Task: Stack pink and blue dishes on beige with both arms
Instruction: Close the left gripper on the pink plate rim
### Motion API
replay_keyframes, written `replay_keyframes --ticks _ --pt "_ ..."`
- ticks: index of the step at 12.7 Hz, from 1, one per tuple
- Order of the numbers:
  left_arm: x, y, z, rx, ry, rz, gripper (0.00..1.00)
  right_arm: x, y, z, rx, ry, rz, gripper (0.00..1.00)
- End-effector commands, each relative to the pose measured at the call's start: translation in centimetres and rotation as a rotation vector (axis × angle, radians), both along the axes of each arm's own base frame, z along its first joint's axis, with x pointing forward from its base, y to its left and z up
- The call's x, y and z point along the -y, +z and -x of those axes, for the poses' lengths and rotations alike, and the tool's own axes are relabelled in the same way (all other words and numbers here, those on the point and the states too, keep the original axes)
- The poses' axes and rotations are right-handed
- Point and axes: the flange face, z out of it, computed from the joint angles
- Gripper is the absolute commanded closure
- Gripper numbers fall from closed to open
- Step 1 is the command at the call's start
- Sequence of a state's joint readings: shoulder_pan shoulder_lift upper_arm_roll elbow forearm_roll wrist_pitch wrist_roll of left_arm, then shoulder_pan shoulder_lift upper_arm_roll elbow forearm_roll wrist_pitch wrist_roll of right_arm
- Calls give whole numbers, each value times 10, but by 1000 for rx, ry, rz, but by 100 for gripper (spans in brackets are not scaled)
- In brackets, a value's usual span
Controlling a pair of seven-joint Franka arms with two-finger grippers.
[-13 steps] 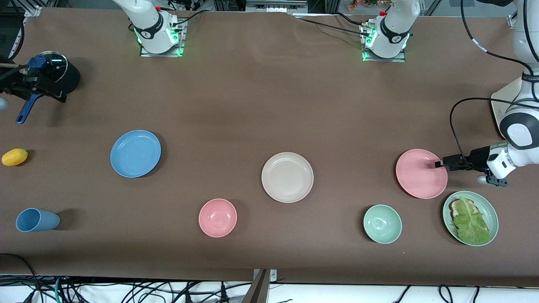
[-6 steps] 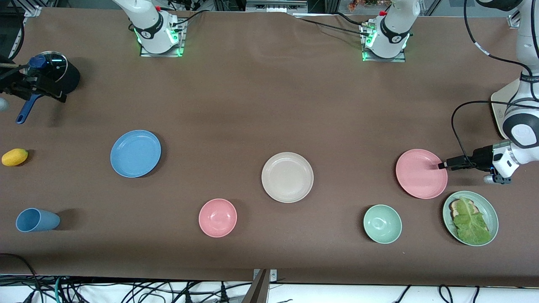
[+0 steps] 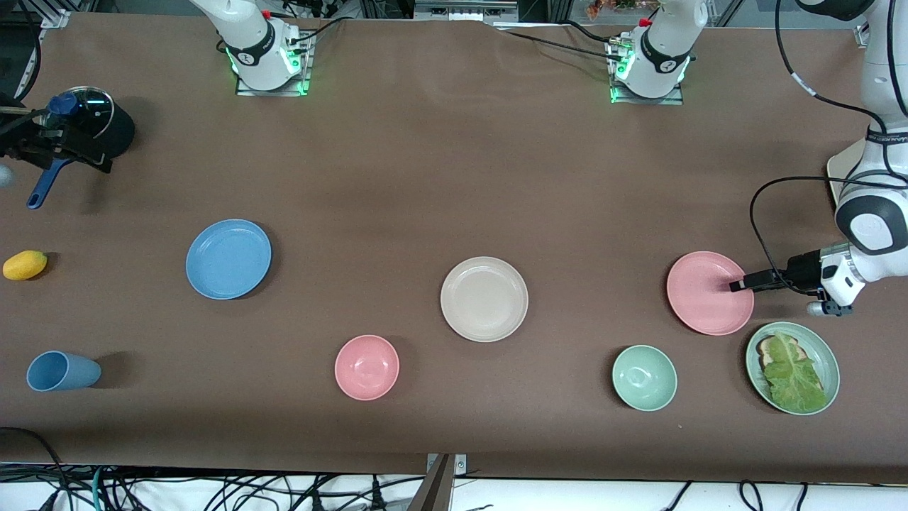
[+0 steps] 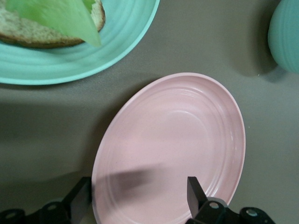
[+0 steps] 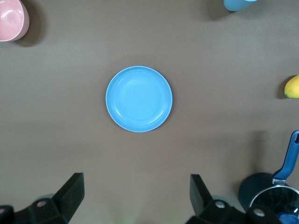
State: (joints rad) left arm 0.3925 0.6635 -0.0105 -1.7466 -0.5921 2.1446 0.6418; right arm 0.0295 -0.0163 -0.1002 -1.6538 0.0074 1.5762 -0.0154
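The pale pink plate (image 3: 709, 292) lies toward the left arm's end of the table. My left gripper (image 3: 736, 285) is low at its rim and open. In the left wrist view the gripper (image 4: 138, 184) straddles the rim of the pink plate (image 4: 177, 135), one finger outside it and one over its inside. The beige plate (image 3: 484, 299) lies mid-table. The sky blue plate (image 3: 228, 258) lies toward the right arm's end, also seen as the blue plate (image 5: 138, 99). My right gripper (image 3: 74, 152) hangs open beside the pot, and the gripper (image 5: 135, 182) holds nothing.
A green plate with toast and lettuce (image 3: 792, 367) sits close beside the pink plate, nearer the front camera. A green bowl (image 3: 644, 377), pink bowl (image 3: 367, 367), blue cup on its side (image 3: 60, 371), yellow fruit (image 3: 25, 265) and lidded black pot (image 3: 96, 121) stand around.
My left gripper drew back slightly, then slid in over the pink plate's rim and a little toward the green plate. The plates and the right arm have not moved.
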Motion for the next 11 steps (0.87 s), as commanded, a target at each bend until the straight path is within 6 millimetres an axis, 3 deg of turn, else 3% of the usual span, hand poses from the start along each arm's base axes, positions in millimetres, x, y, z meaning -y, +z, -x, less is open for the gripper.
replay_keyframes --ticks 1,4,5,6,8,11 --pt "-3 -5 -8 14 20 4 9 0 5 1 3 8 -19 0" --pt "-3 -9 -7 14 -1 0 8 0 5 1 3 8 -19 0" --pt "-3 -10 -7 14 -2 -1 14 0 5 1 3 8 -19 0" --pt "-2 -10 -8 14 -6 -2 45 0 5 1 3 8 -19 0" --pt "0 -10 -8 14 -9 -2 83 0 5 1 3 10 -19 0" --pt "0 -12 -8 27 -30 -1 92 0 5 1 3 8 -19 0"
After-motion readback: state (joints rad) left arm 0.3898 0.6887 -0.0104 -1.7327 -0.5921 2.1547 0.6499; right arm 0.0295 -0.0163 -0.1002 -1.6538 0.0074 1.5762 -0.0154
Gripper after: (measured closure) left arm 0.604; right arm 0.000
